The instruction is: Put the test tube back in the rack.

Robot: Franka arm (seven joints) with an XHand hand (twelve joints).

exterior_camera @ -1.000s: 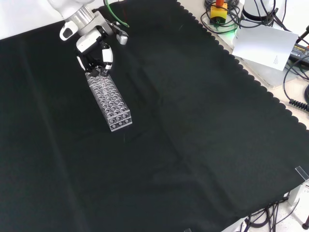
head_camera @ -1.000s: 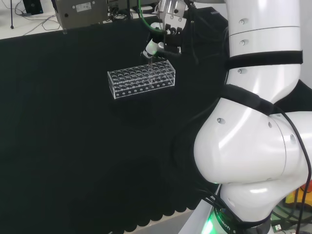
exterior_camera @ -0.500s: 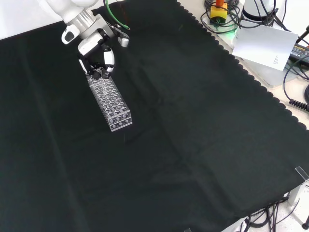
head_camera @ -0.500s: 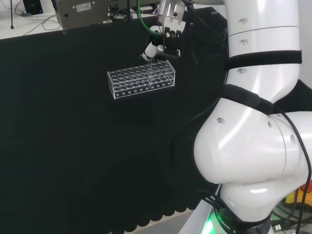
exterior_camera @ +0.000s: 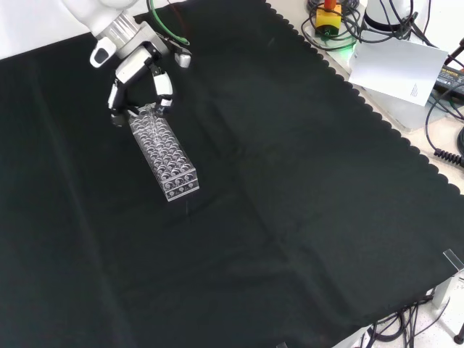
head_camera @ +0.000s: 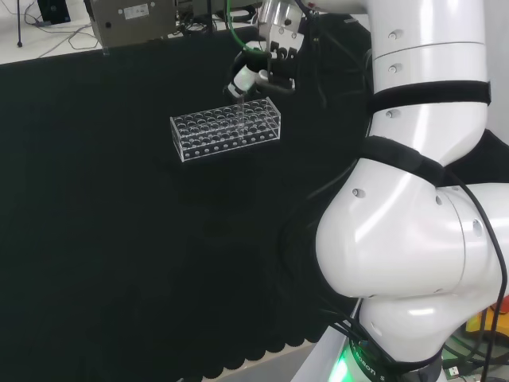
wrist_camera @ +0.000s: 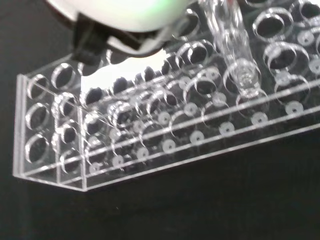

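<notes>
The clear plastic rack lies on the black cloth, seen also in the front view and close up in the wrist view. A clear test tube stands tilted in one of the rack's holes, its rounded end down inside. It is faint in the head view. My hand hovers just above the rack's right end there. From the front, the hand is over the rack's far end, with its fingers spread to either side. I see no finger curled round the tube.
The arm's own white links take up the head view's right. A grey box stands past the cloth's far edge. Cables, a white sheet and a yellow device lie off the cloth's scalloped edge in the front view.
The fingers, close together over the rack's end before, have spread apart. The hand sank a little, and the rack shifted slightly left in the head view.
</notes>
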